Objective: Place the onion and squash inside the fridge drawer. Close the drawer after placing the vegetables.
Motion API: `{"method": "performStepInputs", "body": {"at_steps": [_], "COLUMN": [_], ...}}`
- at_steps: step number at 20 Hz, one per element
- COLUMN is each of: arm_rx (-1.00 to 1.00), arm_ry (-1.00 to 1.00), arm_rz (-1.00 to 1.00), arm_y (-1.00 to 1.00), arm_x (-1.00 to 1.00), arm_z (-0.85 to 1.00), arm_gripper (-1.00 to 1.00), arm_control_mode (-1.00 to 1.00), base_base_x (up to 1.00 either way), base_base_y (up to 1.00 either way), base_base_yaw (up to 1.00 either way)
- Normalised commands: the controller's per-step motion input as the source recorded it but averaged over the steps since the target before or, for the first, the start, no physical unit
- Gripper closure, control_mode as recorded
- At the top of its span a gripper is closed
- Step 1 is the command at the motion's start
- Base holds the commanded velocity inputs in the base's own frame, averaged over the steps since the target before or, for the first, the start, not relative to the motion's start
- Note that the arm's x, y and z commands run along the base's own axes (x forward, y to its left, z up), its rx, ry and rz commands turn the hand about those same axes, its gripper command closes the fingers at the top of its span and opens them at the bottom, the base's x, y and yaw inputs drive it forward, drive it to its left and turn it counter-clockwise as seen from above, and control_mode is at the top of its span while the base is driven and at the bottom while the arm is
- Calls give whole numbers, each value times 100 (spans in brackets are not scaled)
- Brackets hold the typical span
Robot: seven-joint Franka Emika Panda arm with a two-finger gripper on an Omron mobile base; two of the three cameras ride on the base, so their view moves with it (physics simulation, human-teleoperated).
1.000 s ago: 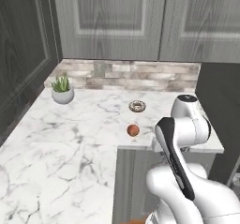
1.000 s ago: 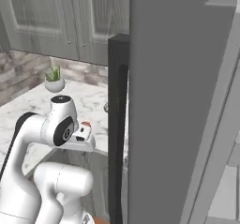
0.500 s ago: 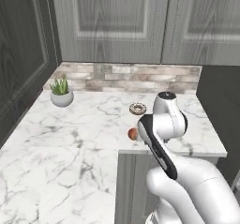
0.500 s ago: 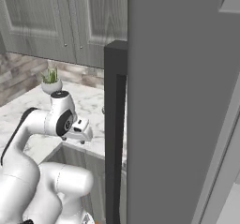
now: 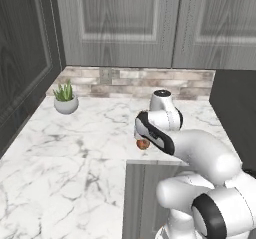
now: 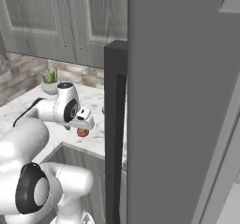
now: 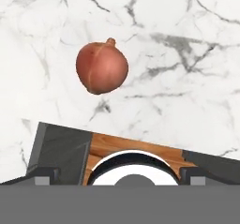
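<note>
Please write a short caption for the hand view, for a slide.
Open gripper above the onion lying on the white marble counter.

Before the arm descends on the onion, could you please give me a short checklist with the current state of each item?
1. Onion lying free on the marble counter: ok.
2. Gripper above the onion, apart from it: ok.
3. Jaws open: ok.
4. Onion centred under the hand: not ok, it sits off to one side in the hand view.
5. Squash located: cannot tell.
6. Fridge drawer open to receive it: cannot tell.
</note>
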Motion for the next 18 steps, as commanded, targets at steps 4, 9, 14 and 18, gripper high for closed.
{"method": "performStepInputs", "body": {"at_steps": [4,9,14,18], "arm_rx": [0,0,-1,0], "arm_ry": [11,1,0,0], "arm_rz": [0,0,0,0], "arm_y": [12,7,0,0], "arm_x": [53,18,18,24], "arm_z": [-16,-27,-42,-39], "arm_gripper": [-100,-100,-100,-100], "arm_control_mode": [-100,-100,-100,-100], "base_base_x": [0,0,0,0], "base_base_y": [0,0,0,0], "base_base_yaw": [0,0,0,0]}}
